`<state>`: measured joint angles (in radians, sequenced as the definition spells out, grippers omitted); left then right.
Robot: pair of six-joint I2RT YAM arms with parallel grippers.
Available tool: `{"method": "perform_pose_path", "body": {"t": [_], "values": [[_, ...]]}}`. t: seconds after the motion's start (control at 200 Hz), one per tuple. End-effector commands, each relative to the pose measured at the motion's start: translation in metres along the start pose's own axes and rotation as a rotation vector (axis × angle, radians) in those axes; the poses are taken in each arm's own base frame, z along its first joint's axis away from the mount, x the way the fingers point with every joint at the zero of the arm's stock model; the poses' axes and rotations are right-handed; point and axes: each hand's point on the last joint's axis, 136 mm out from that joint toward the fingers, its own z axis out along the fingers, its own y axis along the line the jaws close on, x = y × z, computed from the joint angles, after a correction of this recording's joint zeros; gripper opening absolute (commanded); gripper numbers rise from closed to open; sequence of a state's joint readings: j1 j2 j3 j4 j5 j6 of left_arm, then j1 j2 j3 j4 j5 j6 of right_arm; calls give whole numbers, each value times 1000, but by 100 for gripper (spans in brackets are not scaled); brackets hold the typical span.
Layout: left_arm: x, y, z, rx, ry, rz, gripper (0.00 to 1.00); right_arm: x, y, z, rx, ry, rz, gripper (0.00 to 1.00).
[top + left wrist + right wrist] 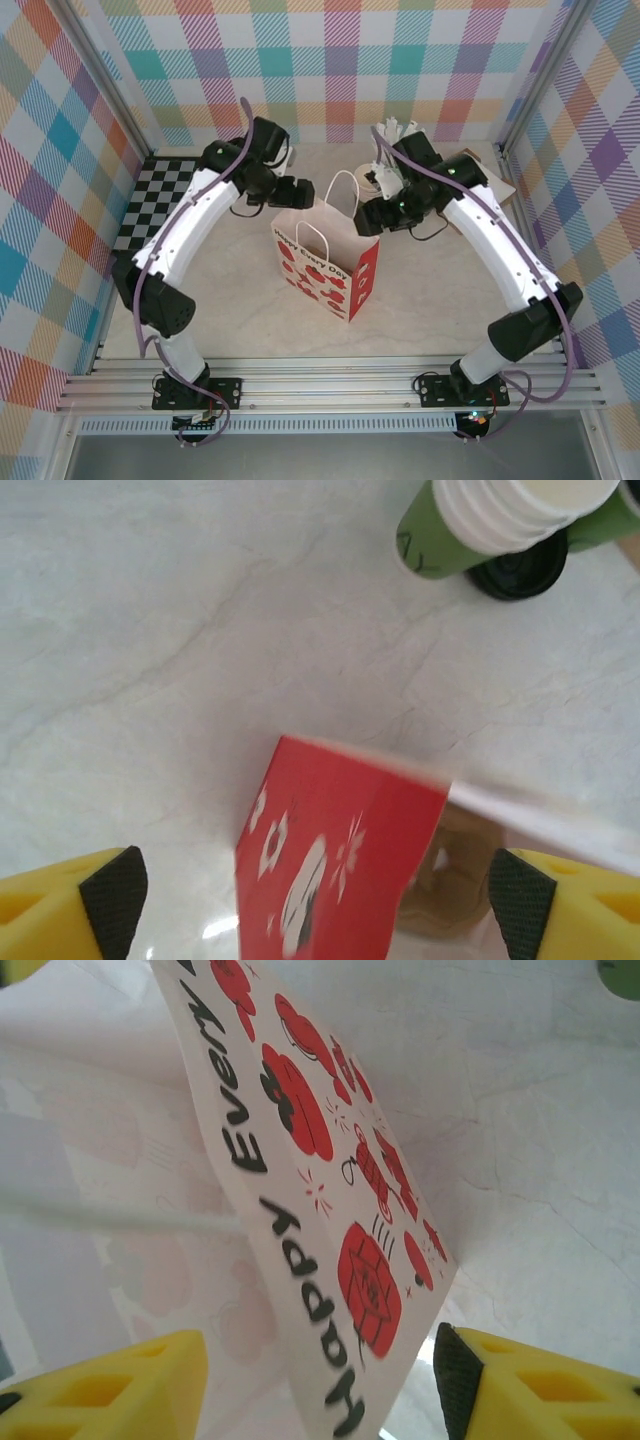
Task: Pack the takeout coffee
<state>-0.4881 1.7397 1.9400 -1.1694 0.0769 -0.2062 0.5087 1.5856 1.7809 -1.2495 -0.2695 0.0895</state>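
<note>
Cardboard, brown and blurred, lies low inside the paper bag (325,265) in the left wrist view. I judge it to be the carrier (455,875) of the takeout coffee, so the coffee is most likely already down in the bag, though the dark green cup and its lid cannot be made out there. The bag stands upright on its own in the middle of the desk (230,320), mouth up and white handles (345,190) raised, which would let a full cup ride level in its carrier rather than tip. The left fingers (110,895) stand wide open above the bag's red side wall, touching nothing. The right fingers (530,1385) are also apart, with the printed back wall passing between them and a gap on either side, so neither arm holds the bag. The arms flank the mouth from the left and right, well placed to spread or steady it. Toward the far edge of the desk stands a green cup with cream cup rims stacked in it (440,540), with a black round lid (520,575) just beside it; whose lid that is I cannot tell. A checkered mat (150,200) lies along the left edge.
</note>
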Motion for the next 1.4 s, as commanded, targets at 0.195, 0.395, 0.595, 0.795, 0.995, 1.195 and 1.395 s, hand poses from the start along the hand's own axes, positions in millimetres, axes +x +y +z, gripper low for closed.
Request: {"method": "perform_pose_path", "body": {"t": [0.195, 0.395, 0.595, 0.795, 0.995, 1.195, 1.395], "values": [[25, 55, -42, -133, -205, -274, 100, -12, 10, 15, -43, 13, -63, 31], [24, 86, -47, -169, -301, -420, 100, -12, 6, 14, 52, -37, 59, 16], [20, 102, -51, -185, -326, -458, 100, -13, 15, 21, 65, -60, 145, 12], [18, 104, -52, -173, -326, -455, 100, -25, 19, 32, 62, -77, 153, 13], [18, 104, -51, -157, -339, -461, 100, -47, 15, 36, 98, -118, 138, 13], [21, 104, -51, -160, -333, -461, 100, -58, 21, 45, 65, -116, 142, 15], [20, 108, -56, -176, -357, -464, 100, -55, 25, 21, 55, -144, 114, 49]]}}
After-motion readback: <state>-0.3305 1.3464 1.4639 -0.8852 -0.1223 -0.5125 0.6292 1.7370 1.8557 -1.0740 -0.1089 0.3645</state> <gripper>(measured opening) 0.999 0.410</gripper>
